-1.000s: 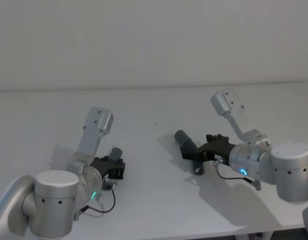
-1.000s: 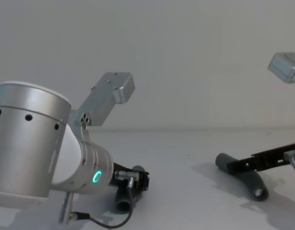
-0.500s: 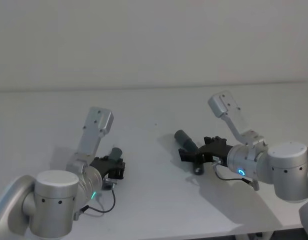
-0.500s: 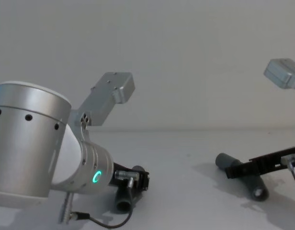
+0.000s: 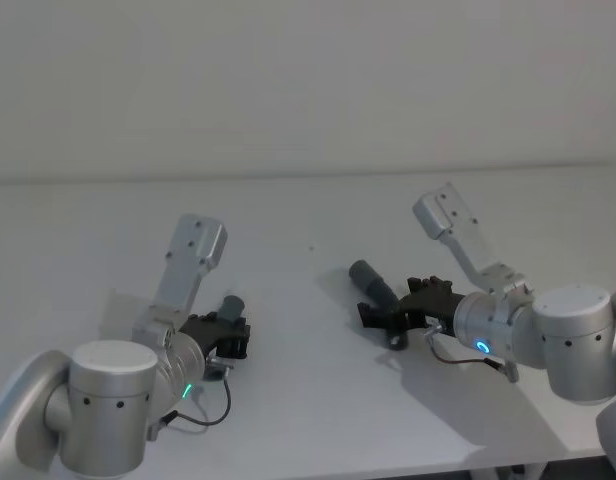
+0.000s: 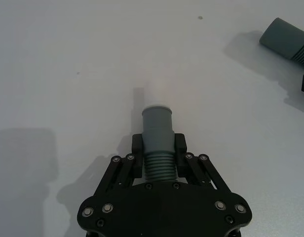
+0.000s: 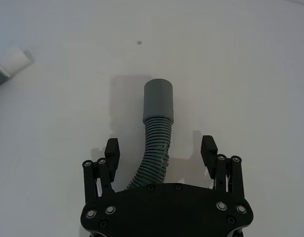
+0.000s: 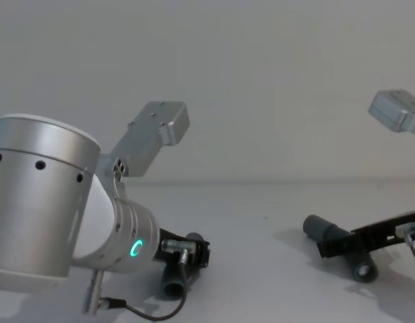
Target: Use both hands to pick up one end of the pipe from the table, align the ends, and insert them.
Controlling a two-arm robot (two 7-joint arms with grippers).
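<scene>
Head view: left gripper sits low on the table, near-left, clamped on the left hose piece. Right gripper is low at centre-right, at the right hose piece, whose cuff points up-left. The two pieces are well apart.

Left wrist view: left gripper has its fingers pressed in on the ribbed part of the left hose piece; its smooth cuff sticks out past the tips, just over the table. The right hose piece lies far off.

Right wrist view: right gripper is spread, fingers on either side of the ribbed right hose piece with gaps, not touching. The cuff lies ahead on the table. White tip of the other piece is at the edge.

Chest view: left gripper grips the left hose piece down at the table. Right gripper is level with the right hose piece, which lies on the table.
</scene>
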